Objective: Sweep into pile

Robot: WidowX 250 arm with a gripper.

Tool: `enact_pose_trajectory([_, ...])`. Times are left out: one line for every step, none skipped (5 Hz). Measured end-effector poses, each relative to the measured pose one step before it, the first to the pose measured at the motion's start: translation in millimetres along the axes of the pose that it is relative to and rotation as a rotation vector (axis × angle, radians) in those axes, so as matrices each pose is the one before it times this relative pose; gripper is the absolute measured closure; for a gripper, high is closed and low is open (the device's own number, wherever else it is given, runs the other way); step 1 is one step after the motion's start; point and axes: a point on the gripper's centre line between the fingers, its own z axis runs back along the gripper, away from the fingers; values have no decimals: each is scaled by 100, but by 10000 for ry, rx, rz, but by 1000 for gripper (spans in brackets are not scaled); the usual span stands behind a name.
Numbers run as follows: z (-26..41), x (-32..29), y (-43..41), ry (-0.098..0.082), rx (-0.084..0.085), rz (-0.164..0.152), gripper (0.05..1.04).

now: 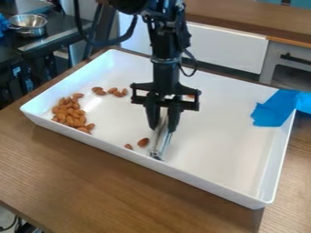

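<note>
The gripper [163, 125] hangs over the middle of the white tray [218, 136], pointing down. It is shut on a thin silvery tool [162, 140], which slants down to the tray floor near the front wall. Just left of the tool lie two almonds [142, 142], apart from the rest. A heap of almonds [72, 114] rests at the tray's left end. Several more almonds [113, 91] form a short row behind the heap. Another almond [190, 96] shows partly behind the gripper's right side.
Blue tape [273, 109] covers part of the tray's right rim. The tray's raised walls surround the almonds on a wooden table [79, 173]. A metal bowl [28, 24] stands on a dark counter at the upper left, and white cabinets are behind the tray.
</note>
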Motion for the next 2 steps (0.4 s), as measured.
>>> enact_pose_trajectory([114,116,2188,238,206,121,721])
enact_pose_trajectory([36,351,1146,-124,317,-39,721])
